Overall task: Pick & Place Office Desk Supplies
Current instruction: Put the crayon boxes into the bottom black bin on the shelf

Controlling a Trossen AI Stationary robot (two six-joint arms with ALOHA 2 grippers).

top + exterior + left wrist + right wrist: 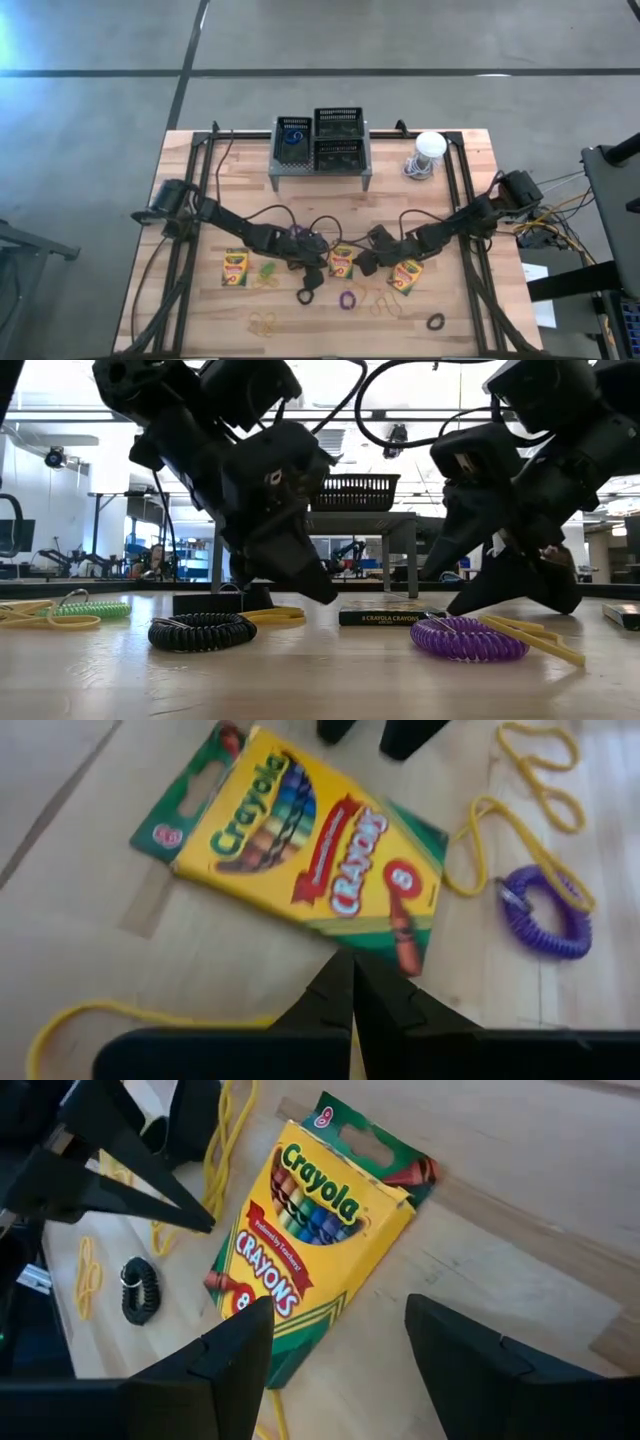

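Three yellow-and-green crayon boxes lie flat across the table's middle (235, 268) (342, 262) (406, 276). My left gripper (352, 970) is shut, its tips at the middle box's (300, 860) long edge. My right gripper (338, 1305) is open and low over the same box (310, 1240) from its other side, with one end of the box between its fingers. Toward the near edge lie a black loop (307, 296), a purple loop (347, 299), another black loop (435, 321), a green loop (268, 270) and tan rubber bands (265, 322) (385, 305). My left gripper's shut fingertips (345, 982) stand right at the middle crayon box's long edge (395, 952), slanting down from the table's left. I cannot tell whether they touch it. The box lies flat on the table.
A grey mesh rack (320, 172) with black baskets stands at the far edge, a blue loop (292, 140) in its left basket. A white-domed round object (428, 148) sits to its right. Black frame rails (455, 200) and cables run along both sides of the table.
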